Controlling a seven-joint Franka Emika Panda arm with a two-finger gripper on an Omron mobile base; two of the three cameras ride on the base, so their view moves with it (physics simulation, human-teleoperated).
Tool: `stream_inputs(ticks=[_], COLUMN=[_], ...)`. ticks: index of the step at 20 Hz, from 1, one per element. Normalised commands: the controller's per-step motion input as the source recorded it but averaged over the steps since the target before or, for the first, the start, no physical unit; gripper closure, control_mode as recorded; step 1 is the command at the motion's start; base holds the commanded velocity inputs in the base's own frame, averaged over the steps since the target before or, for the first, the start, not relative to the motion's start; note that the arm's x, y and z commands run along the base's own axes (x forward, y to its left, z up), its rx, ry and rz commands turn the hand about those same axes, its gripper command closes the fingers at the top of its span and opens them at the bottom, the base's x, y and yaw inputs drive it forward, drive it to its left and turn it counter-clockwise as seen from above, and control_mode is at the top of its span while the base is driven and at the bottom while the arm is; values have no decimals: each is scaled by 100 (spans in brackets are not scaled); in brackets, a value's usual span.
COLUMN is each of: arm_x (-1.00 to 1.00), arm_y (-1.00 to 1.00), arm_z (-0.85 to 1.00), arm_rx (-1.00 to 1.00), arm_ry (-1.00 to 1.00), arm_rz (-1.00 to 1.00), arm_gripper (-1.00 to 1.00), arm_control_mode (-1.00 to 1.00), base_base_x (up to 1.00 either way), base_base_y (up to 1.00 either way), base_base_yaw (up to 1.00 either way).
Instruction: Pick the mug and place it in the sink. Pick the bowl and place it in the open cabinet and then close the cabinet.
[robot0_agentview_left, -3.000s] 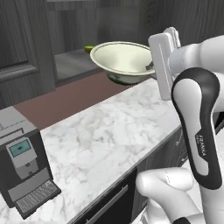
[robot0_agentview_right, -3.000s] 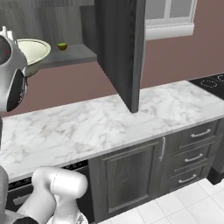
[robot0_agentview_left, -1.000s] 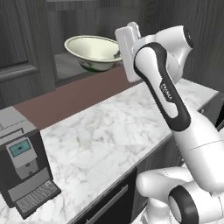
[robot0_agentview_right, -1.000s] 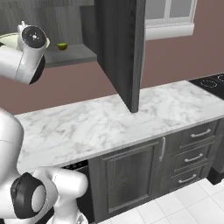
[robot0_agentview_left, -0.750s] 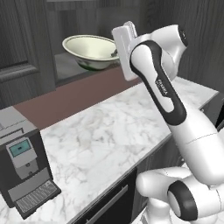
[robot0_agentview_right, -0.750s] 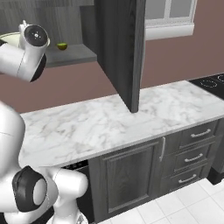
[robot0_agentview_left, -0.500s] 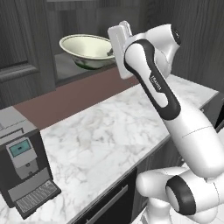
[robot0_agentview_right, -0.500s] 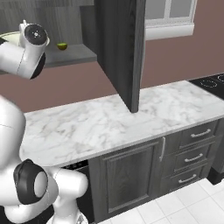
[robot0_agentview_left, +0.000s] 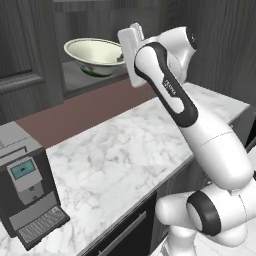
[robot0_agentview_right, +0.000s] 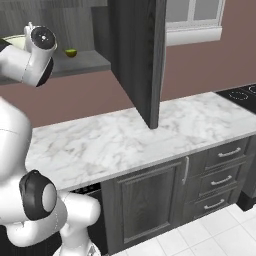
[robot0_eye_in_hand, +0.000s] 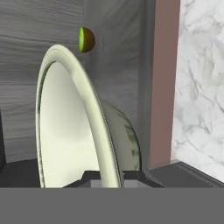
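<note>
**Caller:** Since three seconds ago your bowl (robot0_agentview_left: 96, 55) has travelled left and deeper, from over the front of the shelf to further inside the open cabinet (robot0_agentview_left: 30, 60). Over the last second it has crept only a touch further left.

**Operator's mate:** And the grip?

**Caller:** Your gripper (robot0_eye_in_hand: 109, 175) is pinched shut on the bowl's rim. You can see it in the hand view: the cream rim runs down between the two dark fingertips (robot0_eye_in_hand: 89, 174), one on the inside face, one on the outside with the greenish pattern.

**Operator's mate:** Is the bowl down on the shelf?

**Caller:** You can't tell from these pictures. In the left base view it sits level, mouth up, low over the cabinet shelf (robot0_agentview_left: 85, 80), with its dark base close to the boards. Whether it touches is unclear.

**Operator's mate:** Anything else in there?

**Caller:** You have a small green round thing (robot0_agentview_right: 70, 52) on the same shelf, beyond the bowl and apart from it. It also shows in the hand view, past the rim.

**Operator's mate:** Door?

**Caller:** Your cabinet door (robot0_agentview_right: 142, 55) stands swung out, edge-on in the right base view, over the marble counter (robot0_agentview_right: 150, 135). A coffee machine (robot0_agentview_left: 27, 195) sits at the near left end of that counter, well apart from the arm.
</note>
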Motion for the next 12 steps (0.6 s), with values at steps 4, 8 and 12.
stream_inputs(ticks=[4,8,12], arm_x=[22,26,22], arm_y=[13,29,38], arm_z=[-4,-9,-12], arm_rx=[1,0,0], arm_ry=[0,1,1], arm_rz=[0,0,0], arm_gripper=[100,100,100], arm_control_mode=[-100,-100,-100], base_base_x=[0,0,0], base_base_y=[0,0,0], base_base_yaw=[0,0,0])
